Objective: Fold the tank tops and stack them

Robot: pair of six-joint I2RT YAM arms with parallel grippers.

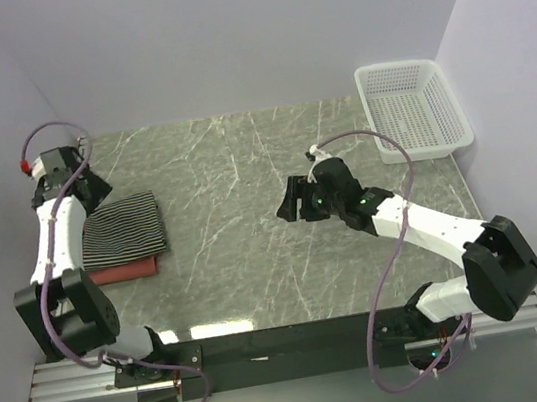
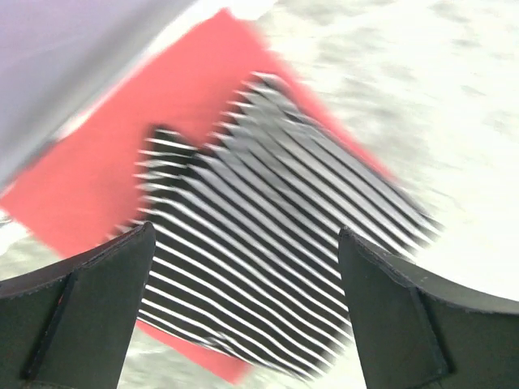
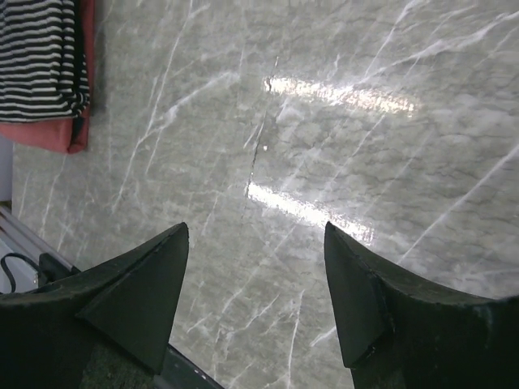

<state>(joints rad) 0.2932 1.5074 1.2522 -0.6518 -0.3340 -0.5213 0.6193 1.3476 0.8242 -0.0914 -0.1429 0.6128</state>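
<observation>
Two tank tops (image 1: 126,230); marble table (image 1: 253,234); lilac walls (image 1: 224,36).

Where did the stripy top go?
In the top view, the striped top lies folded on the left side of the table, resting on the red top. It is far from the white basket in the far right corner.

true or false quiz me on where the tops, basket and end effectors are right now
1. The striped tank top lies folded on the red tank top. True.
2. The left end effector is clamped on the striped tank top. False: its jaws are open above it and hold nothing.
3. The white mesh basket sits at the table's far right corner. True.
4. The right end effector holds a folded top. False: it is open over the bare marble table.
</observation>
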